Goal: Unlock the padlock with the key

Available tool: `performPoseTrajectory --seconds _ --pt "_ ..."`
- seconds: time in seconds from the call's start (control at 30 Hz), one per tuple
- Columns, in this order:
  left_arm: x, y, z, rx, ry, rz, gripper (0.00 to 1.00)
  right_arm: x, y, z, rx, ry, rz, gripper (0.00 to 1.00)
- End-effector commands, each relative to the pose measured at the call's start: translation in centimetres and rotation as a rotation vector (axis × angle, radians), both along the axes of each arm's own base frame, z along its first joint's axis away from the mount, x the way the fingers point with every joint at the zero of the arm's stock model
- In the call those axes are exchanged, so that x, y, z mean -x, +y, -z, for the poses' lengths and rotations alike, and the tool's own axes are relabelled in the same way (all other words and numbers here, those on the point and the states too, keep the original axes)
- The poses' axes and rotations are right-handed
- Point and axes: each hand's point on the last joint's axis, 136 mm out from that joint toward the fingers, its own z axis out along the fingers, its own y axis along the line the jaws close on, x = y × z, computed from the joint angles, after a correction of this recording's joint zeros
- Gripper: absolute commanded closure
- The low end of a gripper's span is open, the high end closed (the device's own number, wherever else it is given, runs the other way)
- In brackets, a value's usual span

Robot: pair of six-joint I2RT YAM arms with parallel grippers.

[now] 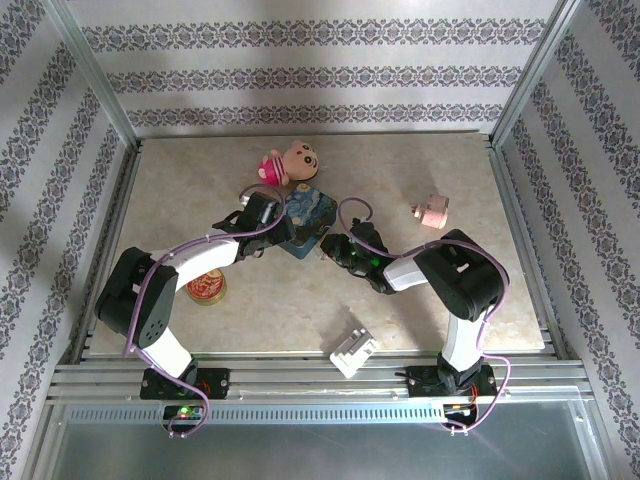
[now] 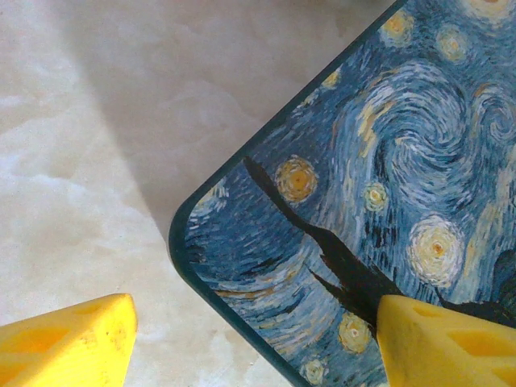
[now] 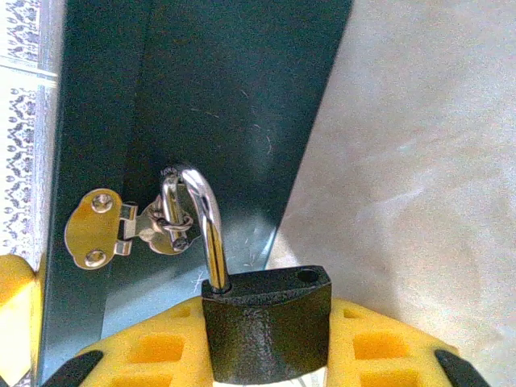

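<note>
Right gripper (image 3: 266, 348), clamped on the padlock (image 3: 266, 318) body. The shackle (image 3: 206, 226), one leg free of its hole, hooks through the hasp (image 3: 121, 230) on the tin (image 3: 201, 81) wall. Left gripper (image 2: 258, 339), fingers apart, straddles the tin's lid corner, over the table (image 2: 81, 121).

We see a pale marbled table (image 1: 180, 190) carrying a plush doll (image 1: 287, 163), a blue tin (image 1: 303, 222), a pink piece (image 1: 432, 211), a can (image 1: 207, 288) and, near the front edge, a white block (image 1: 353, 351).
</note>
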Motion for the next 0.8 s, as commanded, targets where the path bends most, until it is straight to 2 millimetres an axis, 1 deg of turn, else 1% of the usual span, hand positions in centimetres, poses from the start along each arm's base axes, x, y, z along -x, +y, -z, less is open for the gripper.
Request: performPoseTrajectory --seconds 0.0,0.4,0.53,0.57,0.6,0.63,0.73,0.77 --pt "3.7 1.7 3.9 -0.096 0.167 0.015 0.23 -2.6 -1.9 -0.4 0.001 -0.058 0.118 1.00" --pt "3.9 1.9 4.0 -0.099 0.170 0.014 0.23 -2.9 -2.1 -0.3 -0.016 -0.070 0.139 1.00" --pt "4.0 2.0 4.0 -0.102 0.168 0.011 0.25 -2.9 -2.5 -0.3 -0.011 -0.073 0.145 1.00" --pt "4.0 2.1 3.9 -0.103 0.166 0.008 0.26 -2.9 -2.7 -0.4 -0.009 -0.076 0.147 1.00" --pt "4.0 2.2 3.9 -0.104 0.166 0.004 0.31 -2.8 -2.9 -0.5 -0.005 -0.079 0.149 1.00" --pt "4.0 2.3 3.9 -0.102 0.165 0.001 0.33 -2.8 -3.0 -0.7 -0.004 -0.084 0.150 1.00" --pt "4.0 2.7 3.8 -0.096 0.162 -0.010 0.34 -2.4 -3.5 -1.1 0.008 -0.096 0.153 1.00" --pt "3.9 2.9 3.7 -0.096 0.159 -0.014 0.36 -2.1 -3.7 -1.2 0.015 -0.098 0.153 1.00"
